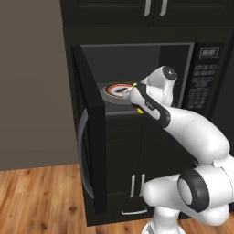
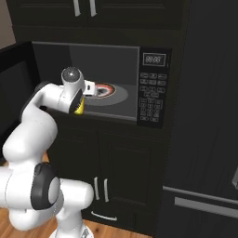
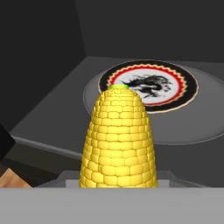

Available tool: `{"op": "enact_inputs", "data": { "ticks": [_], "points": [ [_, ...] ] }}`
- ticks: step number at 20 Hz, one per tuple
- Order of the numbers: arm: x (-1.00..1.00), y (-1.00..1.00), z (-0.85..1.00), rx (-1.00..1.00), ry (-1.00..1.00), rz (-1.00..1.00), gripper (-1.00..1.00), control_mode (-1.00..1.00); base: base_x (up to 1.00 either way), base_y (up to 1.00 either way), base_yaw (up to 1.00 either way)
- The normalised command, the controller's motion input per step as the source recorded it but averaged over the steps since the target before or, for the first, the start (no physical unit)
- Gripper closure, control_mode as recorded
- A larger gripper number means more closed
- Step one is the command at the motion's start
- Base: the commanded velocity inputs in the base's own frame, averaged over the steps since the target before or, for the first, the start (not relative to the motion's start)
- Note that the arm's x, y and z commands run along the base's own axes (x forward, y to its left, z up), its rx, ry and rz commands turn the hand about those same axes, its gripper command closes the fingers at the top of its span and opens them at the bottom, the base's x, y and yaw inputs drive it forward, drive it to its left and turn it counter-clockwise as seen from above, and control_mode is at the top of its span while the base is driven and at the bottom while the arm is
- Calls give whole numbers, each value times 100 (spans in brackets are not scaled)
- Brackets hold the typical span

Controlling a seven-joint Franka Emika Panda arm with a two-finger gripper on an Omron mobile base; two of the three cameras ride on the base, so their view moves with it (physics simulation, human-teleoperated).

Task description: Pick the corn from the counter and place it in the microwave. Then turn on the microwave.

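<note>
A dark kitchen wall of black cabinets above a wooden floor (image 1: pixel 36 196) is being faced. One microwave (image 1: pixel 137 77) is set into it, and its door (image 1: pixel 89 137) is being held wide open to the left, as shown in the left base view, where the curved silver handle (image 1: pixel 82 155) is also being shown. In the right base view the keypad (image 2: pixel 151 100) and display are being shown more plainly. Inside the cavity one red-ringed plate (image 3: pixel 148 85) is lying on the turntable, with nothing on it. One corn cob (image 3: pixel 119 140) is being gripped in the closed gripper (image 1: pixel 136 104), at the front lip of the cavity and short of the plate. In the hand view its green tip is being pointed toward the plate.
</note>
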Motion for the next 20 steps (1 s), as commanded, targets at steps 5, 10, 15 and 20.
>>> {"op": "enact_inputs", "data": {
  "ticks": [5,10,15,20],
  "points": [
    [25,0,16,0,2,0,100,-100,0,0,0],
    [17,0,8,0,0,0,100,-100,0,0,0],
    [19,0,1,0,0,0,100,-100,0,0,0],
    [21,1,0,0,-1,0,100,-100,0,0,0]
  ]
}}
